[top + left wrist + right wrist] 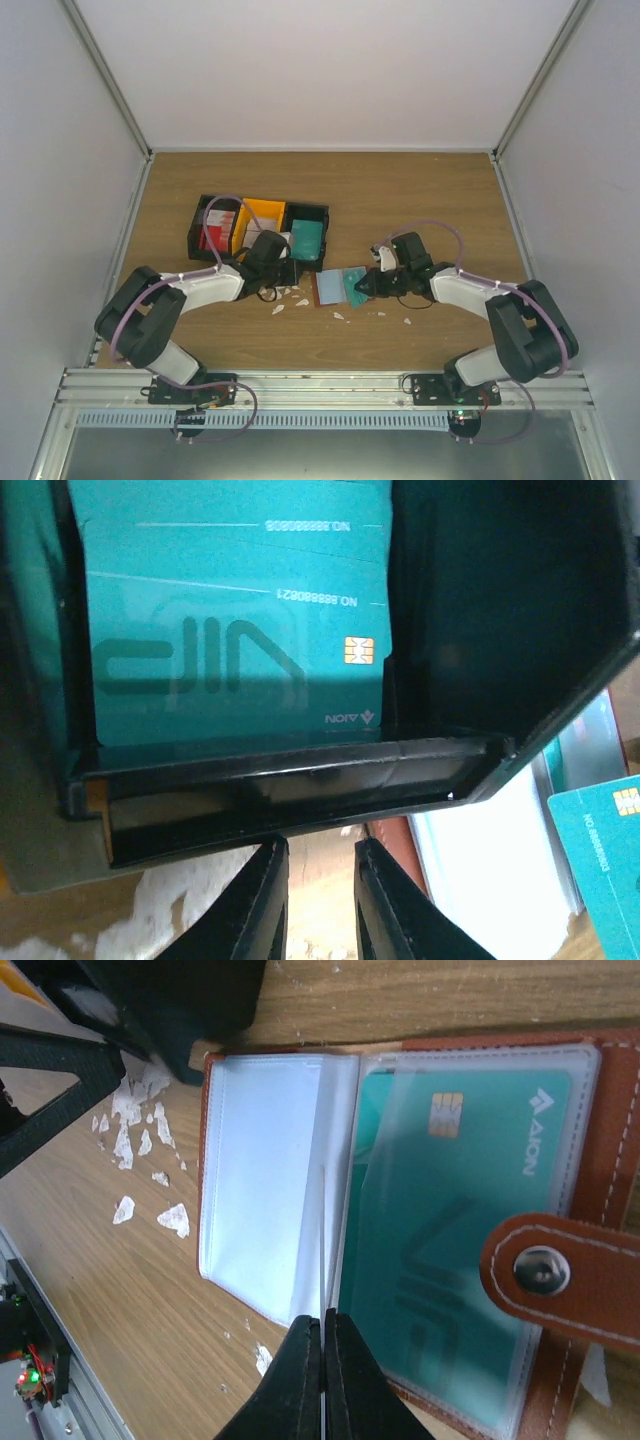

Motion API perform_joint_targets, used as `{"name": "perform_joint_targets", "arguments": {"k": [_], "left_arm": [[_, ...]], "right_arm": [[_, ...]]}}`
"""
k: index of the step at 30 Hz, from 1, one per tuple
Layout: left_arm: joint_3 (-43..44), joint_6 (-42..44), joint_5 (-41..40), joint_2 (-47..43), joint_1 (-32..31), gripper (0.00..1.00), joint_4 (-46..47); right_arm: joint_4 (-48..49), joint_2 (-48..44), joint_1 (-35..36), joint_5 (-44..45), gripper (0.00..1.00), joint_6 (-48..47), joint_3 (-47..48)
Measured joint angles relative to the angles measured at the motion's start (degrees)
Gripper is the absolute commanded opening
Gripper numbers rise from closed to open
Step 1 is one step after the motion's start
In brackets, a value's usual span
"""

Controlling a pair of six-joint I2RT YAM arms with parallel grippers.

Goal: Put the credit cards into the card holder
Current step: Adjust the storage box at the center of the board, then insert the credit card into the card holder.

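The card holder (326,290) lies open on the wood between the arms, a brown leather wallet (612,1160) with clear sleeves. A teal credit card (460,1240) sits inside its right sleeve. My right gripper (324,1318) is shut on another teal credit card and holds it upright. More teal credit cards (230,650) lie stacked in a black bin (300,790). My left gripper (320,845) is at that bin's front wall. Its jaws stand a narrow gap apart with bare wood showing between them, and the tips are lost against the wall.
The black bin (306,212) stands in a row with a yellow bin (262,215) and a black one holding red and white cards (218,228). White scraps (290,300) litter the wood near the wallet. White walls close in the table on three sides.
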Motion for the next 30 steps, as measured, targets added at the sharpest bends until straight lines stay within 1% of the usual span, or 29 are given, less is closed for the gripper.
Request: {"name": "perform_joint_targets", "arguments": {"k": [9,10,12,15,17,22,25,30], "left_arm": [[6.8,4.6,0.2,7.9,0.0,0.3,2.0],[7.0,4.9,0.3,8.3,0.0,0.31,2.6],[7.0,5.5,0.6,8.4,-0.1,0.39,3.1],[6.6,5.4,1.2,8.2,-1.0,0.47,4.1],[5.3,4.4,1.6,7.2,-2.0,0.5,4.9],[0.0,0.0,1.7,3.5,-5.5,0.5,5.1],[-3.1,-2.5,1.6,1.7,-7.0,0.43,5.0],[-4.0,-4.5,1.6,0.9,-7.8,0.28,4.9]], "right_arm": [[5.9,2.8,-1.5,-2.1,0.01,1.0,-0.8],[6.6,3.0,-1.5,-2.3,0.01,1.3,-0.9],[8.5,3.8,-1.7,-2.6,0.0,2.3,-0.9],[10.5,5.2,-1.7,-3.3,0.0,3.4,-1.0],[11.8,6.5,-1.7,-3.8,0.0,4.0,-1.0],[13.4,8.7,-1.7,-5.4,0.01,4.8,-1.0],[14.1,9.5,-1.8,-6.2,0.01,5.1,-1.0],[14.8,10.5,-1.9,-7.1,0.02,5.8,-1.0]]}}
